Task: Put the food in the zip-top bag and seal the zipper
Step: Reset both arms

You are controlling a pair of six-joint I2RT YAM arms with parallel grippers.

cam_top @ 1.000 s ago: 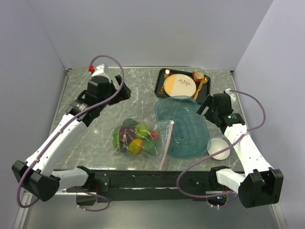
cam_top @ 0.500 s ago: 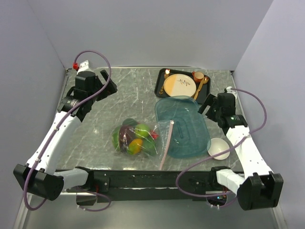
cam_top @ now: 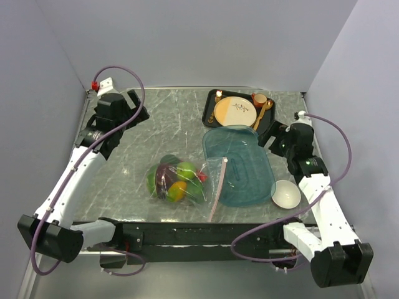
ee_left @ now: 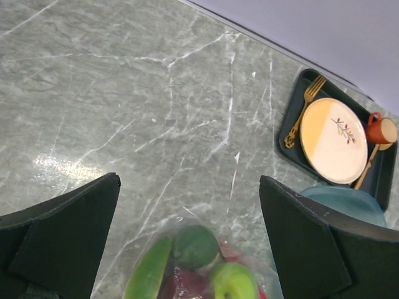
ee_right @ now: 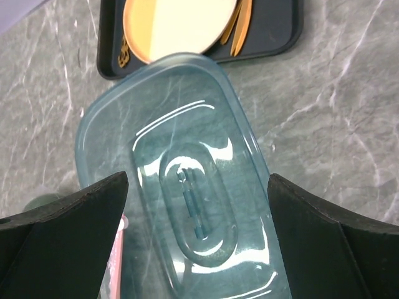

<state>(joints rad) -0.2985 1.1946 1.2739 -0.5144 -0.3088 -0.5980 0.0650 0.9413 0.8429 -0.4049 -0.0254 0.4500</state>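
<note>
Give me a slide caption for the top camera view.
Food lies inside the zip-top bag; left gripper and right gripper stand open, both clear of it.

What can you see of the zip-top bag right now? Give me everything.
The zip-top bag is clear, thin, crumpled plastic, lying on the marbled table near its front middle. The food, green, orange, red and dark pieces, sits inside, bunched at its closed left end. Its pale pink zipper runs front to back along the right end, its far tip lying over the teal tray. Whether it is sealed cannot be told. The left end effector and right end effector are open, clear of it.
</note>
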